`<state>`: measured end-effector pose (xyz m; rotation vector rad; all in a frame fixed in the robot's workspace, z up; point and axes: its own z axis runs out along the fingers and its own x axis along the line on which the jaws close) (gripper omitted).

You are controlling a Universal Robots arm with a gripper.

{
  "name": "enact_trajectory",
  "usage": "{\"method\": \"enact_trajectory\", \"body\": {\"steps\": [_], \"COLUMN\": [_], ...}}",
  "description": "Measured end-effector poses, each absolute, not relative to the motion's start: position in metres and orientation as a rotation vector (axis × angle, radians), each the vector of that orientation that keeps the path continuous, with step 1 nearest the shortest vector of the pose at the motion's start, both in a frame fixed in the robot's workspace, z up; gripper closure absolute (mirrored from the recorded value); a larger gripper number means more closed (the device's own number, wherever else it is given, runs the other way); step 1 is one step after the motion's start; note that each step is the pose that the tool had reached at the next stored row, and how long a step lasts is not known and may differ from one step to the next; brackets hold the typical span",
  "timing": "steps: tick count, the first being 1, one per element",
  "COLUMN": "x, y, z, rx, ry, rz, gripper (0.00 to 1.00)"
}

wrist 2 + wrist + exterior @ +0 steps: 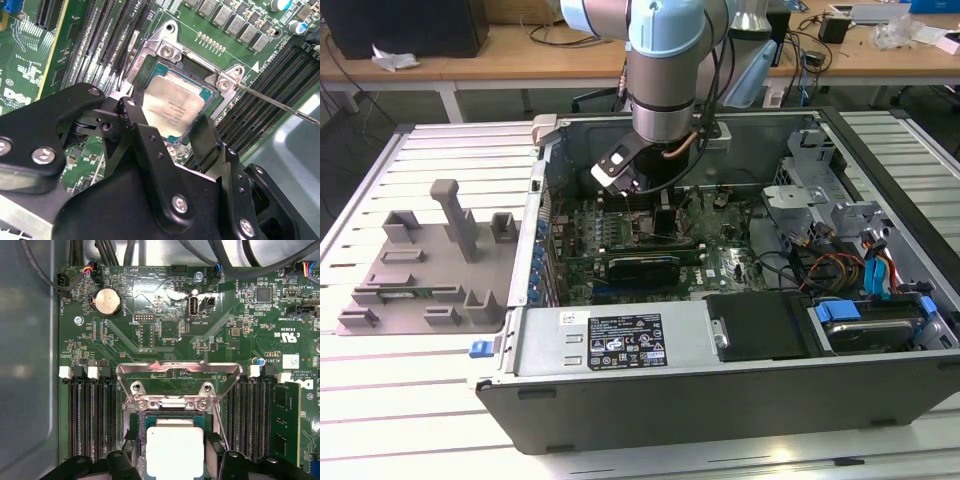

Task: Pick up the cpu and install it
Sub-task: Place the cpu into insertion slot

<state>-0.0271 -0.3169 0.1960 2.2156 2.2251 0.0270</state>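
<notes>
The cpu (174, 447), a small square chip with a silvery top, lies within the open socket frame (179, 371) on the green motherboard. My gripper (174, 456) reaches down over it, one black finger beside each of two opposite edges, part open around the chip. In the second wrist view the cpu (172, 102) sits between the fingers (134, 116) inside the metal socket frame (165, 47), roughly level with it. In the exterior view the arm (665, 100) stands deep in the computer case (720, 400), and the gripper body (655, 178) hangs over the board.
Memory slots (87, 420) run along both sides of the socket. The thin socket lever (280, 105) sticks out sideways. A card (640, 265) crosses the board, and drive bays with cables (860, 250) lie at the exterior view's right. A grey tray with posts (425, 260) stands outside the case.
</notes>
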Motion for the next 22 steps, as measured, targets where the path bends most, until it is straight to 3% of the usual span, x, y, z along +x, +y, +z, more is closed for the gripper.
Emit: {"method": "enact_trajectory", "body": {"steps": [22], "x": [-0.027], "y": [-0.317], "z": [0.208], "rx": [2.216], "ry": [2.226], "rz": [0.029], "gripper": [0.4]}}
